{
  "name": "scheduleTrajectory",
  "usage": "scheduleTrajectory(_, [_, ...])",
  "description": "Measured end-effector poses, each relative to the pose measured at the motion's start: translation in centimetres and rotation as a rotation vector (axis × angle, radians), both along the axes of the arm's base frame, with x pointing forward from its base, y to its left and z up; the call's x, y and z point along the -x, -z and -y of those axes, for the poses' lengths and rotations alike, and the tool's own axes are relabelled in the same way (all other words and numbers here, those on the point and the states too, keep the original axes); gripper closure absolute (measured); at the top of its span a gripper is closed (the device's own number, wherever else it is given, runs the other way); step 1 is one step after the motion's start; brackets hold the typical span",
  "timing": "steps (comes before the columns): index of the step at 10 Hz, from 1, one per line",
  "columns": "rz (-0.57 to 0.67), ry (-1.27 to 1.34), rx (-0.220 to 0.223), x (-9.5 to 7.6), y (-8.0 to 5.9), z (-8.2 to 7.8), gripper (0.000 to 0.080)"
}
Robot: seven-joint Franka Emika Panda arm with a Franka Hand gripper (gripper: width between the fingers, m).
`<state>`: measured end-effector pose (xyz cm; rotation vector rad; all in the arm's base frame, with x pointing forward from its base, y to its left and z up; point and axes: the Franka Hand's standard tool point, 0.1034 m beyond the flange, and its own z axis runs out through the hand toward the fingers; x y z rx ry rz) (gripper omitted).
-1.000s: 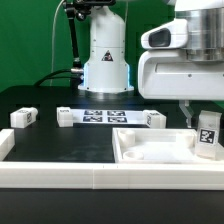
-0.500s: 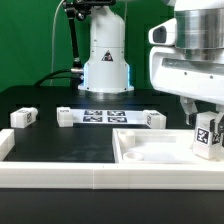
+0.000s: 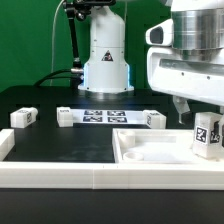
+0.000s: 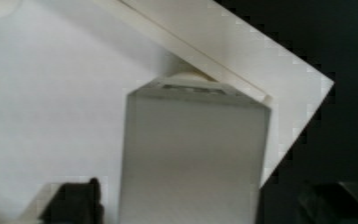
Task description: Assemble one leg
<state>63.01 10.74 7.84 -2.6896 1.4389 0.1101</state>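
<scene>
The leg (image 3: 207, 135), a stubby white block with a black-and-white tag, stands upright at the exterior view's right edge, over the right corner of the large white board with raised rim (image 3: 150, 150). My gripper (image 3: 200, 110) hangs right above it and straddles its top. In the wrist view the leg (image 4: 194, 150) lies between my two dark fingertips (image 4: 73, 202), with a narrow gap showing on each side, so my gripper (image 4: 197, 205) looks open. The board's corner (image 4: 247, 50) shows behind the leg.
Three more tagged white legs lie on the black table: one at the left (image 3: 24, 117), one (image 3: 65, 117) and one (image 3: 154, 119) at the ends of the marker board (image 3: 105, 115). The arm's base (image 3: 105, 60) stands behind. A white wall (image 3: 90, 178) runs along the front.
My hand has shifted slightly to the exterior view's left. The leg has stayed almost in place at the board's right corner.
</scene>
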Motion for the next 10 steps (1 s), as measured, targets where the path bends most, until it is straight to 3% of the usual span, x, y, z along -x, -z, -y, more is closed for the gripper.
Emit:
scheduleTrajectory(6, [0.008, -0.677, 0.017, 0.8, 0.1, -1.0, 0.0150])
scheduleTrajectory(10, [0.066, -0.919, 0.011, 0.6, -0.1, -1.6, 0.0150])
